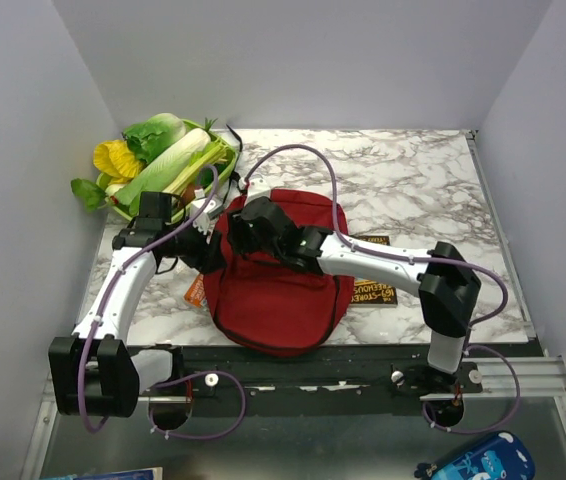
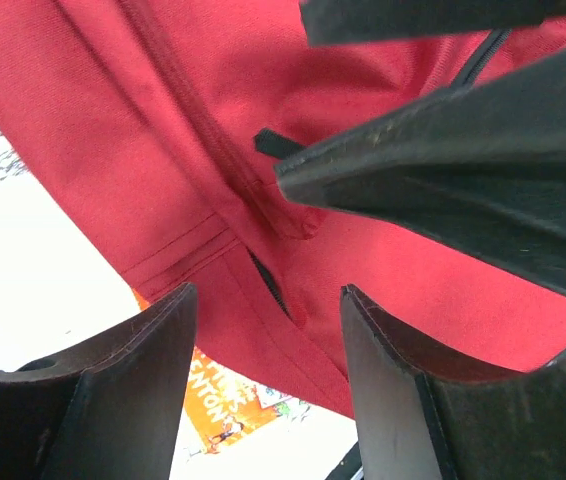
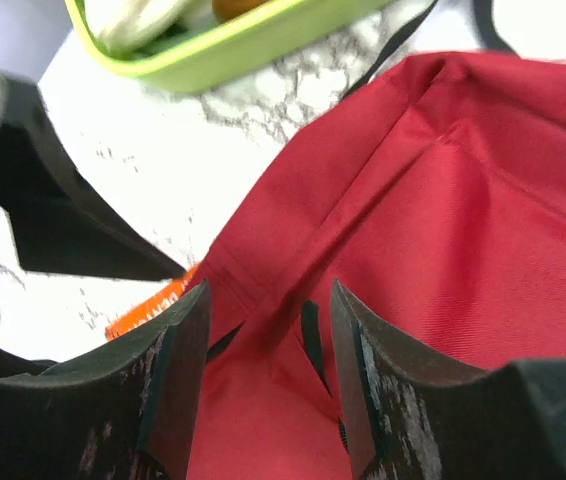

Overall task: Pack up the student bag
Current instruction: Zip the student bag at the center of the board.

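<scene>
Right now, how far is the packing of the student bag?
Done: nothing that I can see; the student bag lies flat on the table. In hand: the left gripper and right gripper hang open at its left edge, holding nothing. Left: the orange booklet and the dark book lie outside, at its sides.

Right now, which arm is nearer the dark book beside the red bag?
Right. The right arm crosses over the dark book; the left arm is on the opposite side of the bag, which lies between them.
</scene>
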{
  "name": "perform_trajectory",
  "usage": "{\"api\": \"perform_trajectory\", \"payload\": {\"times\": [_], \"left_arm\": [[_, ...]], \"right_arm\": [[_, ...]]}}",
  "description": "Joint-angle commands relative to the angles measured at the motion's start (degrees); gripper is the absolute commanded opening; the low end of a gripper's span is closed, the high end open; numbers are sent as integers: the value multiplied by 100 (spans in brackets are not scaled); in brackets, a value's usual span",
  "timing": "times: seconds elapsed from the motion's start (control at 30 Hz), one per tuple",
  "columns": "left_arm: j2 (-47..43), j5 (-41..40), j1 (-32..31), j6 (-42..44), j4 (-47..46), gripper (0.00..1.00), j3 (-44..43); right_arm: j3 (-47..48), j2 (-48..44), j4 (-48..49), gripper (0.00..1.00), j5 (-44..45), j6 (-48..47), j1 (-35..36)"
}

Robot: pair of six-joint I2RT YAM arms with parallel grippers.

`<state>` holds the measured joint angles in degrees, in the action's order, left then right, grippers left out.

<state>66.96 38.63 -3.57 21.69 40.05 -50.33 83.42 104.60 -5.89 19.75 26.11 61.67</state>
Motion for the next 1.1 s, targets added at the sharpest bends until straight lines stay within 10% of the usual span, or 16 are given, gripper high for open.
{"api": "perform_trajectory", "payload": {"times": [0.0, 0.7, 1.07], "left_arm": [[-86, 584, 479, 177, 134, 66, -153], [89, 1182, 1430, 274, 442, 65, -487], [-25, 1208, 1421, 274, 381, 65, -408]], "right_arm": [[158, 342, -316, 58, -744, -343, -6], [34, 983, -483, 50, -630, -264, -15], [61, 1037, -492, 26, -490, -185, -59]]}}
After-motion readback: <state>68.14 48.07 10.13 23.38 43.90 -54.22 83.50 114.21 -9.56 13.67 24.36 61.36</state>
